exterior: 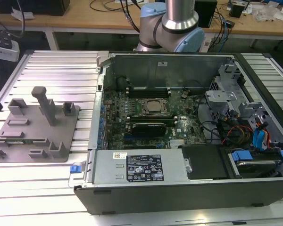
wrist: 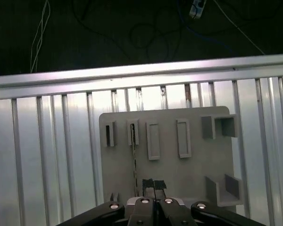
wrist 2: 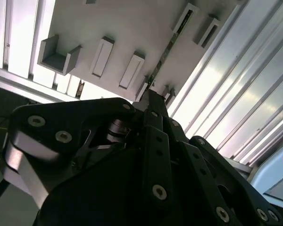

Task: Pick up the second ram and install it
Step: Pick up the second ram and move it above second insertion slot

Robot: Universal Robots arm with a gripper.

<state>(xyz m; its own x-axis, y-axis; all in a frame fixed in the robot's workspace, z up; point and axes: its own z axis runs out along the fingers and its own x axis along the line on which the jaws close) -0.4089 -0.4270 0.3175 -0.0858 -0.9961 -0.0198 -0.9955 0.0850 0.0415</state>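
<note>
A: Entry: gripper point(wrist: 153, 183) state?

B: Pressed together in both wrist views. The two dark tips meet at a seam with nothing pinched between them.

A: Position of the second ram point(wrist: 134, 162)?

B: On the grey fixture plate point(wrist: 193, 174), standing on its long edge. In the first wrist view it shows edge-on as a thin line. One end sits in a narrow slot and the other reaches toward the plate's near border. It is not held.

A: Gripper relative to it?

B: It hangs over the plate, inside its borders. The tips are near the middle of the ram's length and off to one side of it. I cannot tell how high above the plate they are.

A: Wider scene, exterior view?

B: The fixture plate lies on the ribbed metal tabletop point(exterior: 52, 70) at the exterior view's left. The open computer case point(exterior: 99, 183) stands beside it toward the exterior view's right, with the motherboard point(exterior: 181, 127) exposed. The arm point(exterior: 179, 19) rises behind the case.
</note>
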